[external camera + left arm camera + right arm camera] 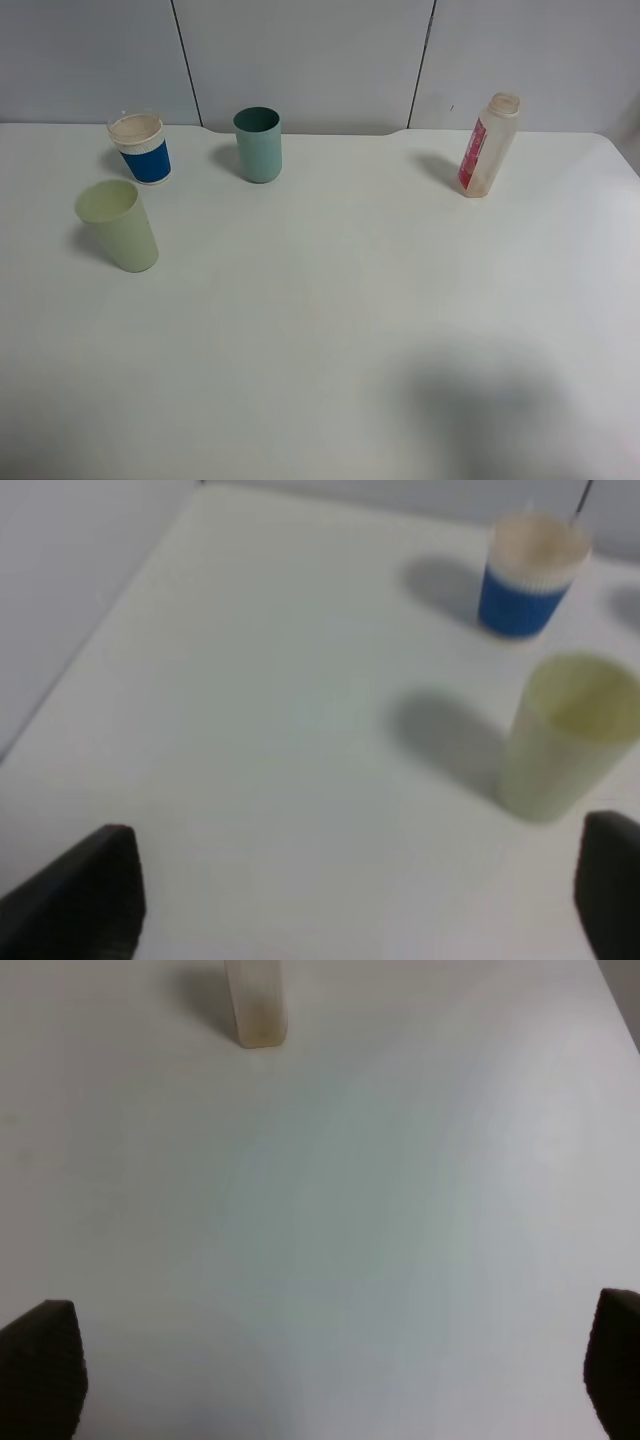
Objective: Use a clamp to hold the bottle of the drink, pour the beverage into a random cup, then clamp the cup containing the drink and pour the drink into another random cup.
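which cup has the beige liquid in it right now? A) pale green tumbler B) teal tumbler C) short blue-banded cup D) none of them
C: the short blue-banded cup is filled with beige liquid near its white rim, while the teal tumbler and the pale green tumbler show only bare insides.
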